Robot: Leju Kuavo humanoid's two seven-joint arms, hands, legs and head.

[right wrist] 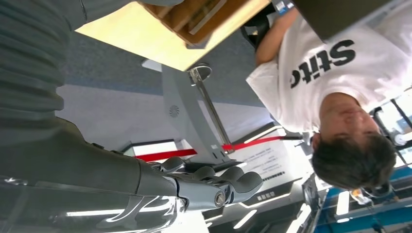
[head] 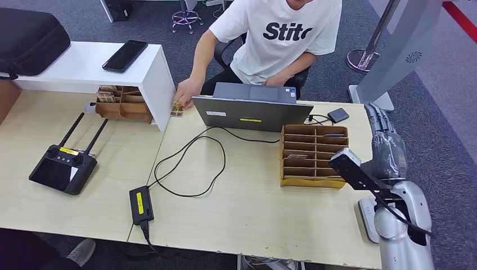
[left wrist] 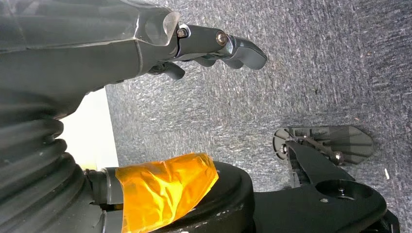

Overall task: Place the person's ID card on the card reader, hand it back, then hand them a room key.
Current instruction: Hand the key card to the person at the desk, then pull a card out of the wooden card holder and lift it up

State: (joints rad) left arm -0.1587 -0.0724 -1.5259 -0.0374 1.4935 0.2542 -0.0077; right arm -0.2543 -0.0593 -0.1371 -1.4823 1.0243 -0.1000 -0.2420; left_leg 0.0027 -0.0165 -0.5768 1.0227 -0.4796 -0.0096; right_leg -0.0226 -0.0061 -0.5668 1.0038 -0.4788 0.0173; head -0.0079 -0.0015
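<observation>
While the right hand [head: 387, 147] hovers just off the tabletop's [head: 253, 208] right edge, its fingers [right wrist: 228, 180] lie stretched forward with small gaps between them and nothing in their grasp. Just beside it, toward the robot's left, stands a cardboard organiser [head: 313, 156] with rows of slots; whether the thin things in those slots are room keys cannot be told. Beyond that hand, near the far edge, a small dark card reader [head: 338, 115] lies on the tabletop with a cable running to an open laptop [head: 250, 107]. Across from the robot, behind the laptop, a person in a white T-shirt [head: 278, 34] sits and reaches one hand [head: 185, 91] to a card [head: 178, 108], apparently the ID card, which lies on the tabletop beside a white shelf [head: 90, 67], well apart from the right hand and far to its left. On the shelf lies a black phone [head: 125, 55]; under it sits a second cardboard box [head: 121, 103]. Nearer the robot on that side lie a black power brick [head: 140, 205] with looping cable and a remote controller [head: 63, 169] with two antennas.

Hanging low over grey carpet [left wrist: 301, 73], the left hand [left wrist: 194, 46] has its fingers [left wrist: 243, 51] loosely bent and holds nothing.
</observation>
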